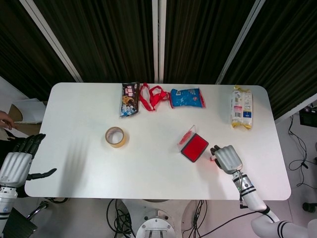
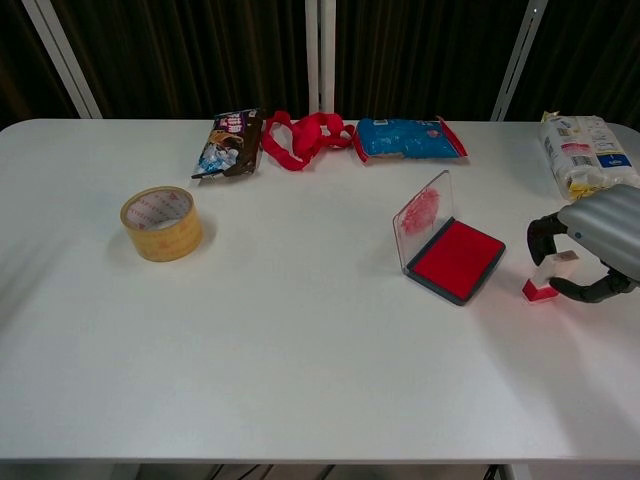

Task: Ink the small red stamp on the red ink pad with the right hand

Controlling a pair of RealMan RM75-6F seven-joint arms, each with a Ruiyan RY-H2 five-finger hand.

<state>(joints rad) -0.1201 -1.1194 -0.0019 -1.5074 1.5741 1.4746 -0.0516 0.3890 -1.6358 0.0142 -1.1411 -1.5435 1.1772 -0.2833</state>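
The small red stamp (image 2: 545,278), with a white top and a red base, stands on the table just right of the open red ink pad (image 2: 457,260). My right hand (image 2: 598,243) has its fingers and thumb curled around the stamp, pinching it from both sides. In the head view the right hand (image 1: 228,157) covers most of the stamp (image 1: 215,160), beside the ink pad (image 1: 194,147). The pad's clear lid stands up at its left edge. My left hand (image 1: 15,166) hangs off the table's left edge, fingers apart and holding nothing.
A roll of tan tape (image 2: 161,222) lies on the left part of the table. Along the far edge are a dark snack bag (image 2: 229,143), a red ribbon (image 2: 303,137) and a blue snack bag (image 2: 410,138). A yellow-white packet (image 2: 578,150) lies at the far right.
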